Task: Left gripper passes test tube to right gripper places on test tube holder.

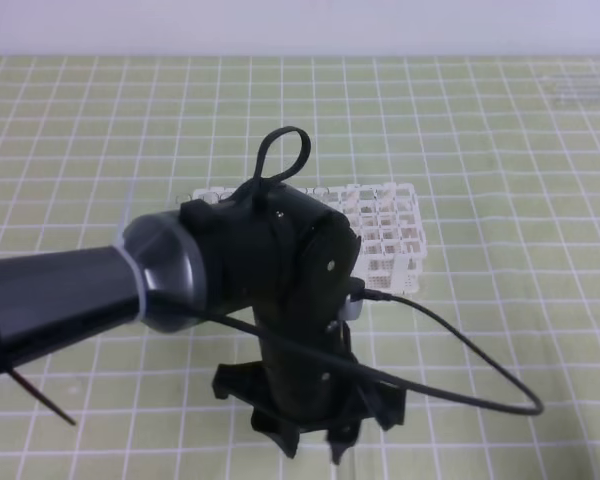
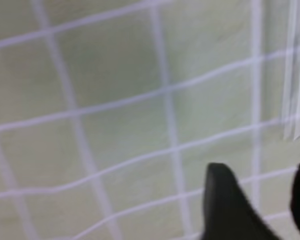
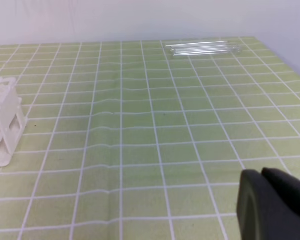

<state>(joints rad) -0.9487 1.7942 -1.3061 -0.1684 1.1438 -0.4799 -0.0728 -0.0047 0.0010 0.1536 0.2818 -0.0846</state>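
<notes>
My left gripper (image 1: pixel 315 440) hangs low over the green gridded mat at the front, its arm filling the high view. In the left wrist view the left gripper (image 2: pixel 262 200) is open with bare mat between its black fingers (image 2: pixel 225 205). A blurred clear test tube (image 2: pixel 296 90) lies on the mat just beyond the right finger, untouched. The white test tube holder (image 1: pixel 390 230) stands behind the arm and shows at the left edge of the right wrist view as well (image 3: pixel 2 125). My right gripper (image 3: pixel 270 200) shows only at the bottom right, its fingers together and holding nothing.
Several more clear tubes (image 3: pixel 202 48) lie side by side at the far edge of the mat, faint in the high view (image 1: pixel 580 90). A black cable (image 1: pixel 460 350) loops from the left wrist over the mat to the right.
</notes>
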